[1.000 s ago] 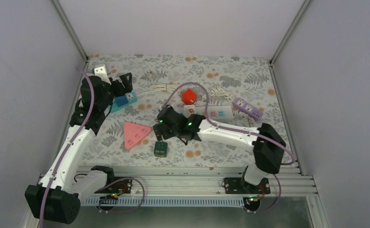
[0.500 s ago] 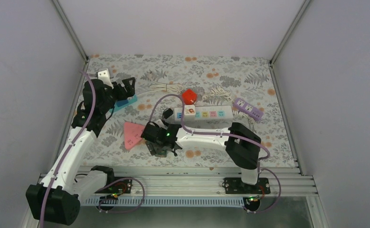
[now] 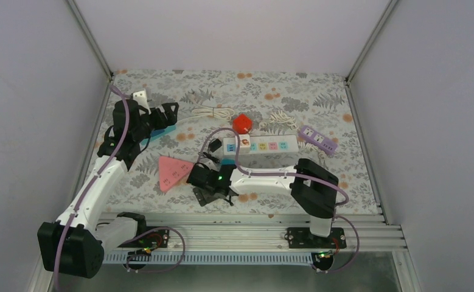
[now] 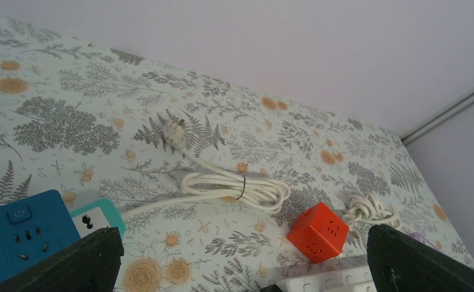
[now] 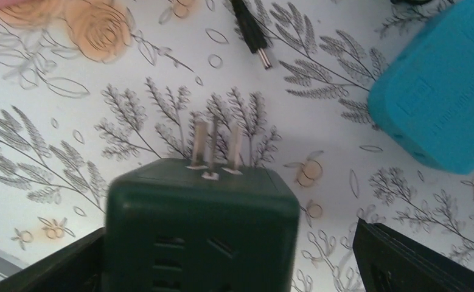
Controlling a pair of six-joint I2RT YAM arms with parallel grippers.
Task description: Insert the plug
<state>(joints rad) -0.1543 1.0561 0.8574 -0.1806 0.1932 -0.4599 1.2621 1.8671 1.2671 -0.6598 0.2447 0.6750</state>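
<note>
1. Your right tool (image 3: 215, 194) is spread wide around the dark green cube plug (image 5: 201, 225); one finger is just beside it and the other stands apart.
2. The plug is near the worktop's (image 3: 295, 97) front edge, beside the pink triangular strip (image 3: 173, 172), with its three prongs (image 5: 213, 146) pointing away from the wrist.
3. Your left tool (image 4: 243, 243) is wide and holds nothing, by the blue power strip (image 4: 15, 234).

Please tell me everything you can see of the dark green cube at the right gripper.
The green cube looks like matte dark plastic with rounded edges. Three metal prongs stick out of its far face, pointing away from the wrist camera; the near face has slots. It lies inside the open right gripper: one finger is at its side, the other stands apart.
</note>
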